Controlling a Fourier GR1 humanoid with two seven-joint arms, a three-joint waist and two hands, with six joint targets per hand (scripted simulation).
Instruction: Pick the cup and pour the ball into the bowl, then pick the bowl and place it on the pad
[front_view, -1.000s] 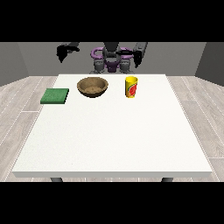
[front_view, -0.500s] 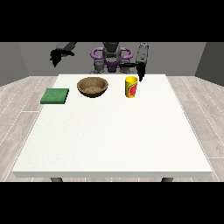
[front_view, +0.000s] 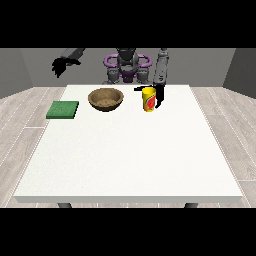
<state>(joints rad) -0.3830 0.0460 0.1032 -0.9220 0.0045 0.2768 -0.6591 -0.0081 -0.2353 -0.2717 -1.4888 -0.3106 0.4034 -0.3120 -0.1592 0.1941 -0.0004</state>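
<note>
A yellow cup (front_view: 148, 99) with a red and green mark stands upright at the table's far side, right of centre. The hand at the view's right (front_view: 158, 95) is lowered beside the cup, with black fingers behind it and along its right side and a thumb at its rim. No ball shows from this angle. A brown bowl (front_view: 106, 98) sits left of the cup. A green pad (front_view: 63, 109) lies flat near the table's left edge. The hand at the view's left (front_view: 62, 65) hangs raised in the air beyond the table's far left corner, fingers drooping.
The white table (front_view: 130, 155) stretches wide towards the camera. The robot's torso (front_view: 127, 67) stands behind the far edge, between the two arms.
The hand at the view's right has come down from shoulder height to the cup. The hand at the view's left has swung outward. Cup, bowl and pad have stayed put.
</note>
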